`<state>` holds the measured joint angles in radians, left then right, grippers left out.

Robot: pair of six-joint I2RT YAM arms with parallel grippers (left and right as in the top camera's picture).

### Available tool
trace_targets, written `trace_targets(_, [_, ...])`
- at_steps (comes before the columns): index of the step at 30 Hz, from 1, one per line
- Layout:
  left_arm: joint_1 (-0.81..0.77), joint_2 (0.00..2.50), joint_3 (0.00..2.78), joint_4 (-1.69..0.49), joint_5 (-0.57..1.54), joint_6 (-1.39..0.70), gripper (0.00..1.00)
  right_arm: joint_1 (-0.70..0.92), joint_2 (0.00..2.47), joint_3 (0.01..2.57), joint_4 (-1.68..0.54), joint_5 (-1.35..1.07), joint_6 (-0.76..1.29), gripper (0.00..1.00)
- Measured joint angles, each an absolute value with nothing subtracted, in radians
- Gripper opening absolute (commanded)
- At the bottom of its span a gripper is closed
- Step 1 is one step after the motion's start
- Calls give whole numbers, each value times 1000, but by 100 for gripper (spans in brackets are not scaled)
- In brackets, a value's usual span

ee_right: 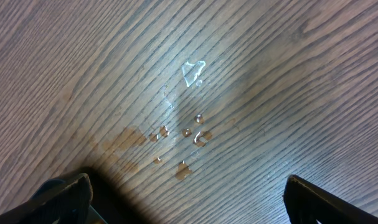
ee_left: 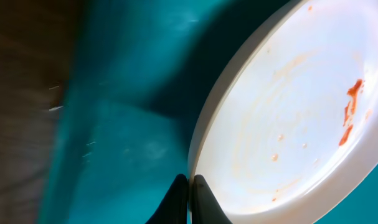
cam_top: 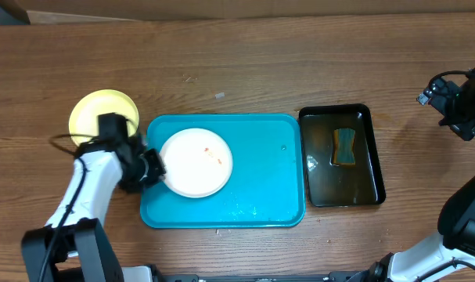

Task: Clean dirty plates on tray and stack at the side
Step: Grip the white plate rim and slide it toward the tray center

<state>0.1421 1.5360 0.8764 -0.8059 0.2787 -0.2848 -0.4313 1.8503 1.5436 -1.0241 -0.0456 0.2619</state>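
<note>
The white plate [cam_top: 196, 162] lies flat on the left part of the teal tray [cam_top: 257, 200]. It has orange-red smears [ee_left: 350, 112] across its face, so I judge it unwashed. My left hand [ee_left: 190, 186] is at its left rim. In the left wrist view the two fingers are drawn almost together with the plate's edge running in between them, which I read as a pinch on that rim.

The yellow-green plate [cam_top: 104, 113] sits off the tray on the counter [cam_top: 221, 63], just beyond the tray's upper-left corner. It looks clean from above, though it is too small for me to be sure. I can find only these two plates; whether a third lies under either one I cannot tell.

To the right of the tray is the black tray [cam_top: 319, 184] of water, with the sponge [cam_top: 344, 147] lying in it. My right hand [ee_right: 185, 186] hangs far off to the right with its fingers spread wide and nothing between them, over bare wood dotted with water drops [ee_right: 189, 134].

By my reckoning one plate is set aside. This white one needs scrubbing, then stacking on the yellow-green plate.
</note>
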Motion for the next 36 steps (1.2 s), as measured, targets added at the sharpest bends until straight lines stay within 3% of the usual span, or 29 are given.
trace_targets(11, [-178,1536,876,-614,266,-369,5,-431,1850,1544,-1026,-45,262,100])
trace_targets(15, [-252,1536,876,-601,231,-416,29,-431,1850,1544,-1025,-46,262,100])
trace_targets(20, [-268,1536,882,-618,196,-421,43,-431,1850,1544,-1025,-46,262,100])
trace_targets(30, [-266,1536,983,-646,101,-374,41,-431,1850,1544,-1025,-46,262,100])
trace_targets(36, [-266,1578,983,-629,93,-363,34,-431,1850,1544,-1025,-46,262,100])
